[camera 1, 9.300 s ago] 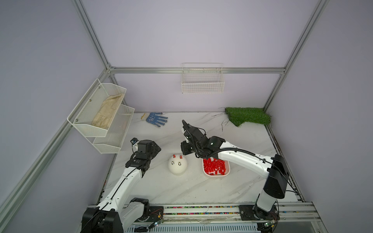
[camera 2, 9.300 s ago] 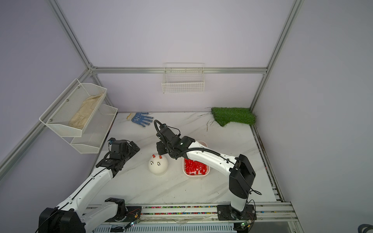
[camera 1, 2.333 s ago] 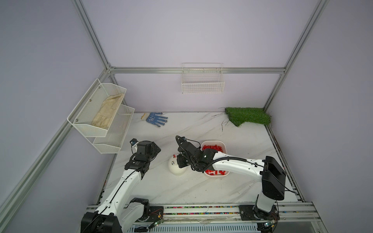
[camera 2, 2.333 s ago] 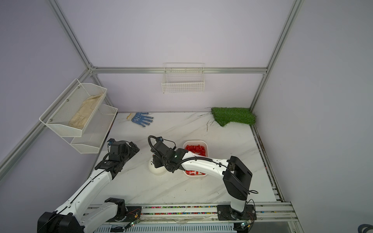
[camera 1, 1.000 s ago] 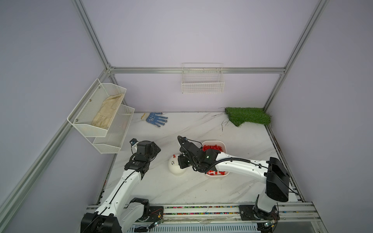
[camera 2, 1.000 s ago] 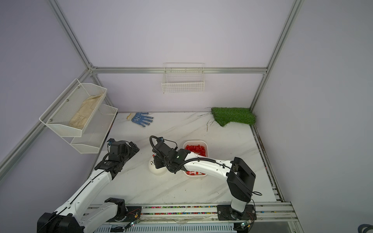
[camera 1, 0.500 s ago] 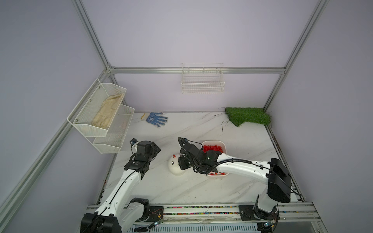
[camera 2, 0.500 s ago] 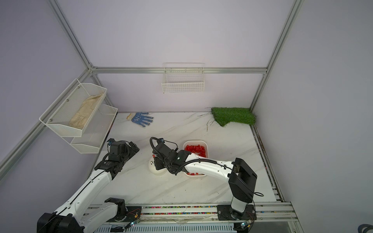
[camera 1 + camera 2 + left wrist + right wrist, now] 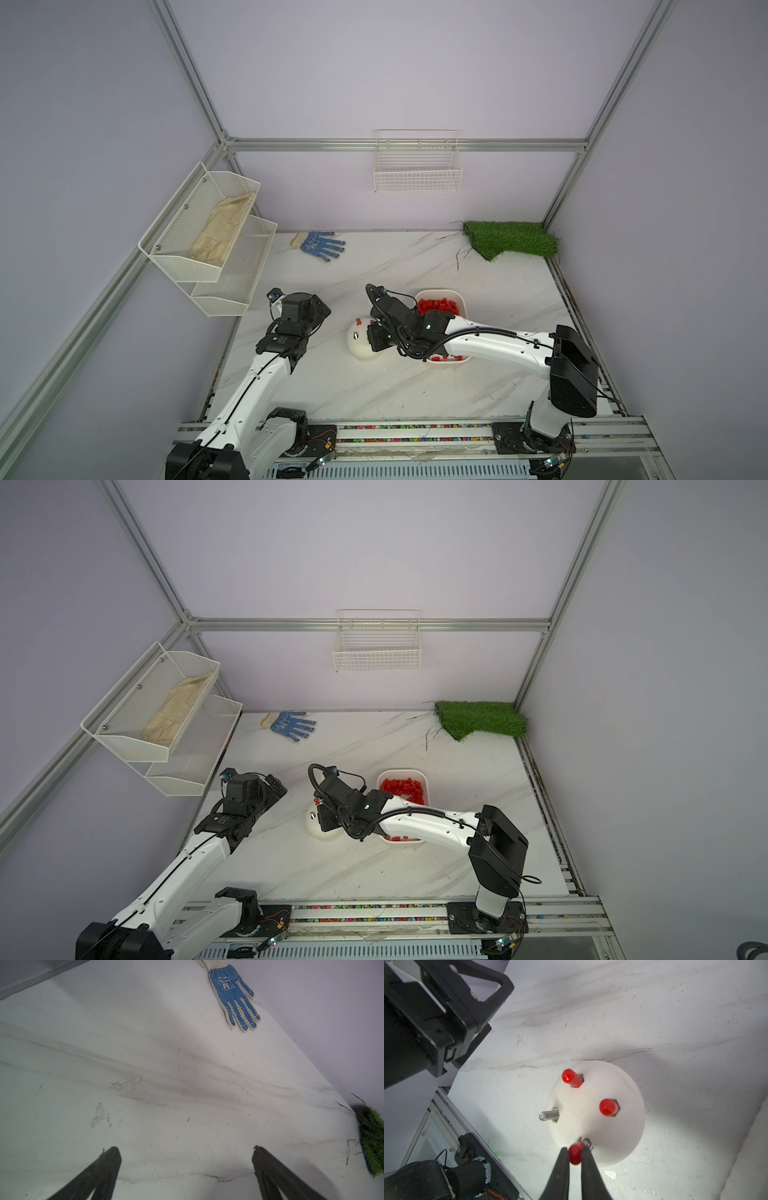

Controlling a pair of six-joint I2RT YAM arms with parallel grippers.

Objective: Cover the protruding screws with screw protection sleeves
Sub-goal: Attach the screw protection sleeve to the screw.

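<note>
Right fingers (image 9: pixel 562 1167) are pinching a red plastic sleeve (image 9: pixel 574 1155) onto the third stud (image 9: pixel 587 1142) of the white rounded dome (image 9: pixel 612 1136). Left fingers (image 9: pixel 99 1169) are idling open. Next: pressing it home, then capping the bare silver screw (image 9: pixel 549 1115).

Dome (image 9: pixel 593 1126): matt white plastic; sleeves (image 9: pixel 607 1107): glossy red plastic; bare screw (image 9: pixel 549 1115): bright smooth metal; bench (image 9: pixel 675 1032): scuffed, marble-patterned; glove (image 9: pixel 230 993): knitted cloth.
</note>
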